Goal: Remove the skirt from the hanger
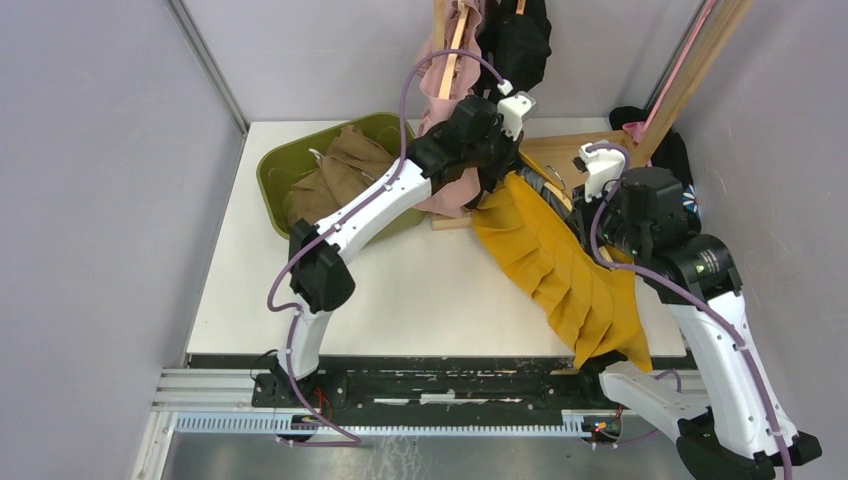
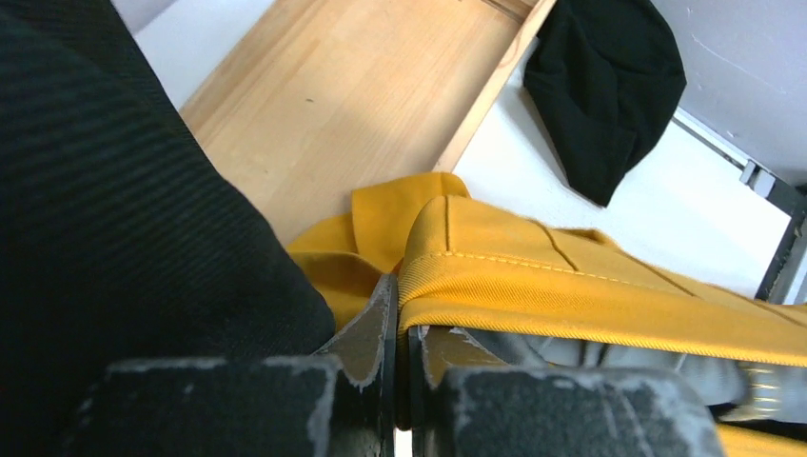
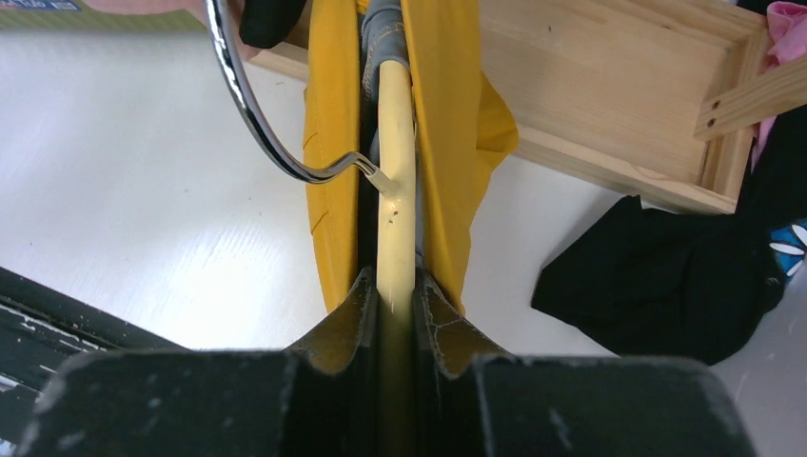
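The mustard-yellow pleated skirt (image 1: 570, 270) is held up over the table's right half, its waistband toward the back. In the left wrist view, my left gripper (image 2: 402, 314) is shut on the edge of the skirt's waistband (image 2: 571, 286); in the top view this gripper (image 1: 500, 180) is at the skirt's upper end. My right gripper (image 3: 396, 295) is shut on the pale wooden bar of the hanger (image 3: 396, 171), which runs between the skirt's two yellow layers (image 3: 333, 143). The hanger's chrome hook (image 3: 238, 105) curves off to the left. In the top view the right gripper (image 1: 592, 208) is beside the waistband.
A green bin (image 1: 275, 165) holding a brown garment stands at the back left. A shallow wooden tray (image 1: 570, 150) lies behind the skirt. A black garment (image 3: 666, 276) lies at the right. A pink garment (image 1: 450, 195) and hanging clothes (image 1: 500, 40) are at the back.
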Available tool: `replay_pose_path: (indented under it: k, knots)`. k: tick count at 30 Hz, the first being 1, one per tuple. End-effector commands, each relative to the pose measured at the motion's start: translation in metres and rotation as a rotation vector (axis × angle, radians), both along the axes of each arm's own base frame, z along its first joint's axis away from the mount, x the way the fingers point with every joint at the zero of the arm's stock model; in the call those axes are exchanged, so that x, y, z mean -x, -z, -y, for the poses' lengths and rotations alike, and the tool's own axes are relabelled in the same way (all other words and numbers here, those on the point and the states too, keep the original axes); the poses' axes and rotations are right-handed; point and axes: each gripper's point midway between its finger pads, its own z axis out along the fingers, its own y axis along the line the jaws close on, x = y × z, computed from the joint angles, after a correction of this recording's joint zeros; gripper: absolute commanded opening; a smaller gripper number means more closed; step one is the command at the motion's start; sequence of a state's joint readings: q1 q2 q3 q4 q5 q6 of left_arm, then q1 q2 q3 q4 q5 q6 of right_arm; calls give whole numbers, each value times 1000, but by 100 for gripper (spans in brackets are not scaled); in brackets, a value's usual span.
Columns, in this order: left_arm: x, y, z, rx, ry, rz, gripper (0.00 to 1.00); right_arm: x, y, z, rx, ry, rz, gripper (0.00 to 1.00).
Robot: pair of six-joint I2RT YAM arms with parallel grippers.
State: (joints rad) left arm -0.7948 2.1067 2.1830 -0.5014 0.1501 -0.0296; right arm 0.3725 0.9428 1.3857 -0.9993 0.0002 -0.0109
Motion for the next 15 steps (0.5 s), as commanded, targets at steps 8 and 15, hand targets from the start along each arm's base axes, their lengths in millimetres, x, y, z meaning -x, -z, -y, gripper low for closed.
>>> replay_pose_path:
  k: [8,15]
  knots:
    - [-51,21,-50,-64,-116,50,3,40,-42,24,48,-12,97,1]
    - [-63,41,-61,-81,-137,19,3,51,-49,23,21,-26,93,1]
